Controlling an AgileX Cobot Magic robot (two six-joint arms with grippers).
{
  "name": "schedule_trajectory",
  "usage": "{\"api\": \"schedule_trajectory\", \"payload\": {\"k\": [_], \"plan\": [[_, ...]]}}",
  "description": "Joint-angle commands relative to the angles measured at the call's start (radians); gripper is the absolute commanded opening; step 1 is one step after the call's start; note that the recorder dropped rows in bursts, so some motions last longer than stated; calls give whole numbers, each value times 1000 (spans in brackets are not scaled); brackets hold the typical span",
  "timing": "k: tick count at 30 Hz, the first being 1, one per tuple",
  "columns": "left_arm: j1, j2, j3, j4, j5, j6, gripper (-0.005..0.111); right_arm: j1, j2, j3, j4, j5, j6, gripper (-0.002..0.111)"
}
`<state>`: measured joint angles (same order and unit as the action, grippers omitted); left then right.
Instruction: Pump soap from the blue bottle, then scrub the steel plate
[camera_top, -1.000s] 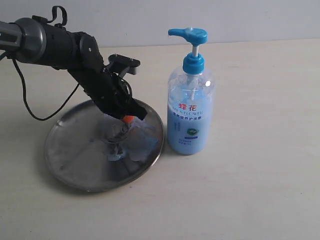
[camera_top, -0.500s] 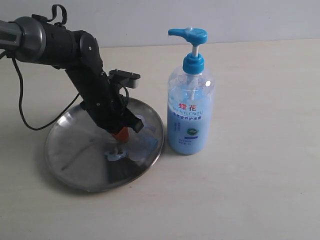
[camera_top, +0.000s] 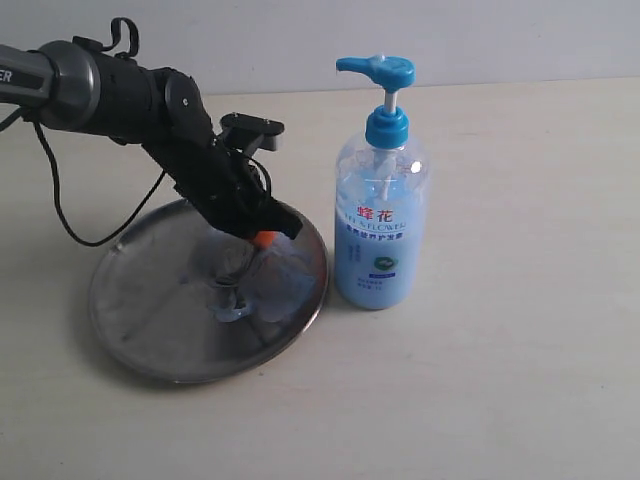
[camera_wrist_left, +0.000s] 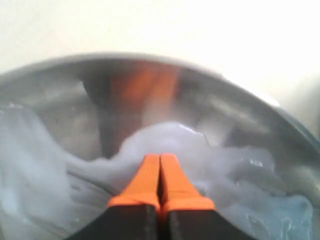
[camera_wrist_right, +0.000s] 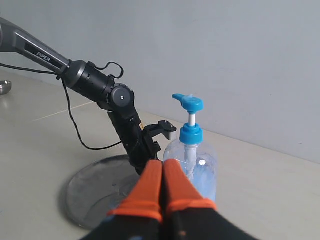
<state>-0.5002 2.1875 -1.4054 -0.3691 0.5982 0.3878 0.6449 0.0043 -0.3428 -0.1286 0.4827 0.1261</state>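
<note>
Slippage is the main risk. Nearest the camera, the steel plate (camera_top: 150, 340) lies loose on the table (camera_top: 500, 400) with nothing pinning it, so a hard sideways stroke could skate it. On its right half sits the soap (camera_top: 262, 292), a glossy pale smear that could spill over the low rim if pushed outward. The left gripper (camera_top: 262, 238) points down into that smear, fingers pressed together with nothing between them. Just beside the plate stands the blue bottle (camera_top: 380, 235), upright, and a wide swing of the arm could topple it. The right gripper (camera_wrist_right: 162, 172), likewise closed and empty, hangs clear of both.
</note>
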Motion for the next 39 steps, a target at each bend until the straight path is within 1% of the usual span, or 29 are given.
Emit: {"api": "schedule_trajectory", "payload": {"k": [1, 6, 12, 20, 21, 25, 27, 29, 31, 39], "plan": [[-2, 47, 10, 45, -34, 2, 0, 2, -4, 10, -4, -13, -1, 0], [-2, 47, 1, 79, -42, -1, 0, 2, -4, 10, -4, -13, -1, 0], [0, 47, -14, 105, 29, -7, 0, 2, -4, 10, -6, -13, -1, 0], [0, 47, -16, 125, 200, -35, 0, 2, -4, 10, -6, -13, -1, 0], [0, 47, -16, 123, 243, -37, 0, 2, -4, 10, -6, -13, -1, 0], [-2, 47, -16, 100, 343, -37, 0, 2, -4, 10, -6, -13, -1, 0], [-11, 47, -16, 88, 358, -37, 0, 2, -4, 10, -6, -13, -1, 0], [-20, 47, -16, 88, 354, -33, 0, 2, -4, 10, -6, -13, -1, 0], [-25, 47, -16, 88, 322, -33, 0, 2, -4, 10, -6, -13, -1, 0], [-25, 47, -16, 92, 80, -32, 0, 2, -4, 10, -6, -13, -1, 0]]}}
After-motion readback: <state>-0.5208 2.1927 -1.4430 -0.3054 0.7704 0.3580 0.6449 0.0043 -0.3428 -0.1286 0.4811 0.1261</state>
